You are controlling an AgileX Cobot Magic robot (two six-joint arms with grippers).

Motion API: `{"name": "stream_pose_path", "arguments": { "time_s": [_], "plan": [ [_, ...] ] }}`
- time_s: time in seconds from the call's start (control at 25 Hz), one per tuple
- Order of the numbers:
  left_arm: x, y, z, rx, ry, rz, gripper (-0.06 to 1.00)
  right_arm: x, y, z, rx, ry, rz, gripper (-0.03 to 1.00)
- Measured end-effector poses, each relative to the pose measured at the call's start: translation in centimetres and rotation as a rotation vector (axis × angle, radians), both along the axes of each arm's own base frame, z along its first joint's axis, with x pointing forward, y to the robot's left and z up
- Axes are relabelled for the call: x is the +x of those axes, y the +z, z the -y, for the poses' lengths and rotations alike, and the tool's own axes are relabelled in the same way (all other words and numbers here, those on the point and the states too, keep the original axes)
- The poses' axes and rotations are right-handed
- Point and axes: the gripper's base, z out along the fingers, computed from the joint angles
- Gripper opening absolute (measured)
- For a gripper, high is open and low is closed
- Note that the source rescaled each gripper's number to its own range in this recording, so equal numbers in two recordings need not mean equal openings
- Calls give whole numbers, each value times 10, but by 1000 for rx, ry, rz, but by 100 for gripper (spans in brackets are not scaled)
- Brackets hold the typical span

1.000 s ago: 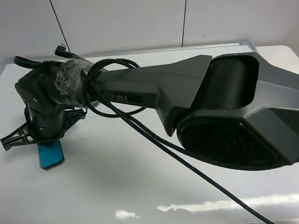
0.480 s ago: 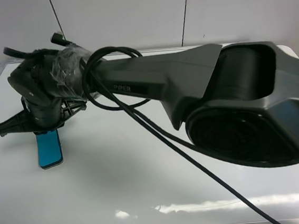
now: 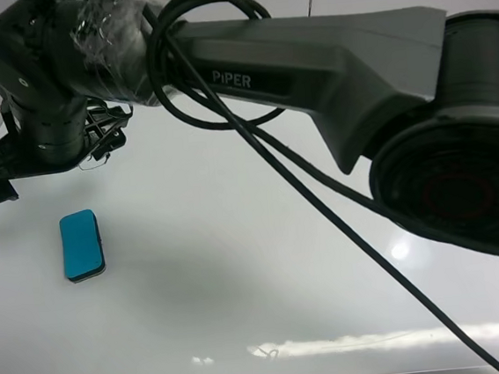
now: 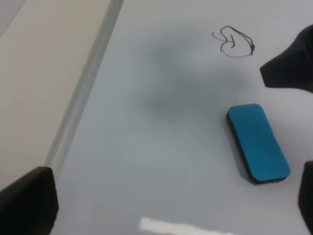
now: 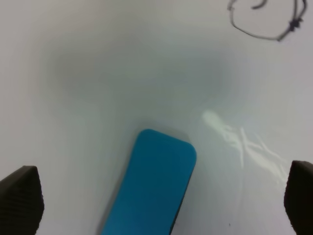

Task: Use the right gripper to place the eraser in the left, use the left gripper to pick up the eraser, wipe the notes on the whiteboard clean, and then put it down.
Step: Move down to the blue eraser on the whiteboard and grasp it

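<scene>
Glossy whiteboard is shown bearing the teal eraser, clear of the spread right claw; left claw likewise spread.

Stretches the grey arm lettered "PiPER" across to the left side of the high view, wrist bent downward, right gripper spread wide and gripping nothing. Holds the left gripper angled downward, jaws likewise wide apart and empty.

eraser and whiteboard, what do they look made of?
Eraser: matte teal body, likely plastic or foam; thin dark underlayer, possibly felt. Whiteboard: glossy white coated panel, shown by light glare; silvery frame looks like metal.
</scene>
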Motion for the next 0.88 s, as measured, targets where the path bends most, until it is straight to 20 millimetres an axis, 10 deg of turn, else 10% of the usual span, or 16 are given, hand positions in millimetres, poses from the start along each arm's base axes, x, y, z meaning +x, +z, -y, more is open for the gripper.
{"name": "stream_pose_path", "arguments": {
  "time_s": [0.32, 0.88],
  "plan": [
    [0, 0, 0, 0, 0, 0, 100, 1, 26, 17, -95, 73, 52, 100],
    [0, 0, 0, 0, 0, 0, 100, 10, 198, 149, -89, 148, 200, 100]
  ]
}}
